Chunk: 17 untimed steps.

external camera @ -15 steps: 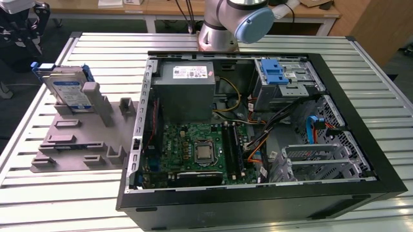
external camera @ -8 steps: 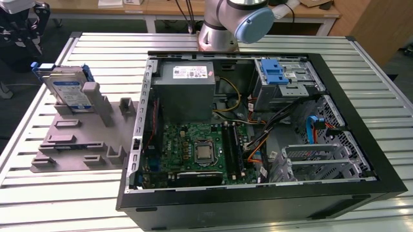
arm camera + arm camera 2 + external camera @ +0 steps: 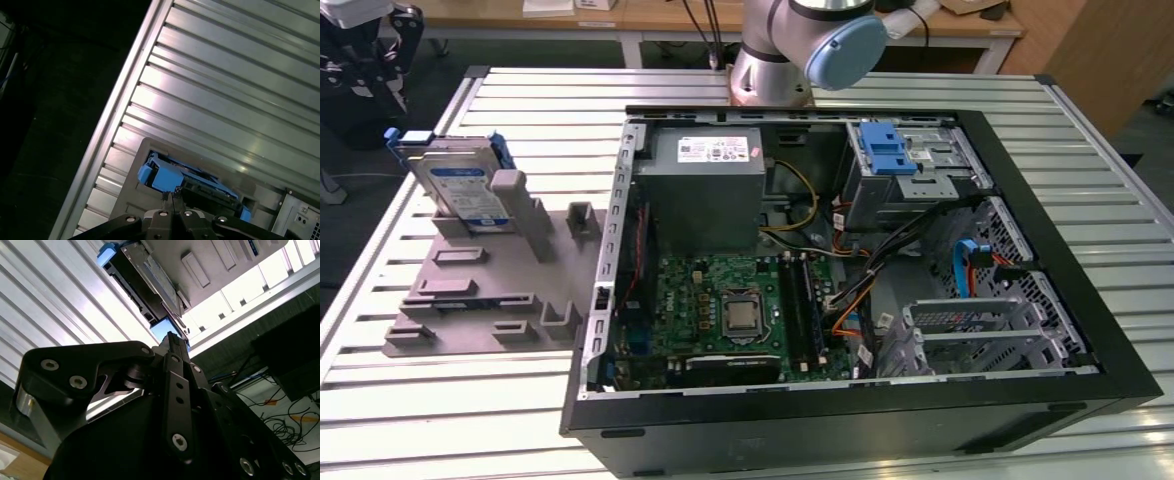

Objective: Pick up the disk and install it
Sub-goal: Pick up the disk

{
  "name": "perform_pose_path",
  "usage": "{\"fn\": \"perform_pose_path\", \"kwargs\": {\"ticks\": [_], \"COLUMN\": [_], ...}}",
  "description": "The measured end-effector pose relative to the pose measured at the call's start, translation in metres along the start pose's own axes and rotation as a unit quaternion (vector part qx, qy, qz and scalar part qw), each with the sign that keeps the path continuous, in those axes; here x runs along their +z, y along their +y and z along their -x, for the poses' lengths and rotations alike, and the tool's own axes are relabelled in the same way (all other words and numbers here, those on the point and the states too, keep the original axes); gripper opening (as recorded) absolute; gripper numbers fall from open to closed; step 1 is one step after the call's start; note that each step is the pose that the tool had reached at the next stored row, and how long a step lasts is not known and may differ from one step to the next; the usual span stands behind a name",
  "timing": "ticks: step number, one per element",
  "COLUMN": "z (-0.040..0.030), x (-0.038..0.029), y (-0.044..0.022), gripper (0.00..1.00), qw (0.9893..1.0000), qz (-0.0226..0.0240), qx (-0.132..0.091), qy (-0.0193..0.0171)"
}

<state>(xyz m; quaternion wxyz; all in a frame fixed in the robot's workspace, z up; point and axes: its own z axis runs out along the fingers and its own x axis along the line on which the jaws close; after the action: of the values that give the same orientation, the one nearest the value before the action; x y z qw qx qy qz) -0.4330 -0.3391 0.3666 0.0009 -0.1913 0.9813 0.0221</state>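
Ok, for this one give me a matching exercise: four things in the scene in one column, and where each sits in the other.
Things:
1. disk
2. grey box with white sticker
3. blue latch
4. green circuit board

Places:
A. flat on the floor of the case
B. standing on edge in the grey holder, outside the case, on the exterior view's left
C. on the silver bay, toward the exterior view's right
D. inside the case, just above the circuit board in the exterior view

Pairs: 1-B, 2-D, 3-C, 4-A
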Motion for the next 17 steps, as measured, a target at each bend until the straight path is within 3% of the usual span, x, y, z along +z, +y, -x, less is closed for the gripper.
{"fn": "perform_pose_path", "kwargs": {"ticks": [17], "z": [0.0], "x": [0.0], "y": [0.0], "gripper": [0.11], "qw": [1.0], "qz": [0.0001], "qx": [-0.009], "qy": [0.0004]}}
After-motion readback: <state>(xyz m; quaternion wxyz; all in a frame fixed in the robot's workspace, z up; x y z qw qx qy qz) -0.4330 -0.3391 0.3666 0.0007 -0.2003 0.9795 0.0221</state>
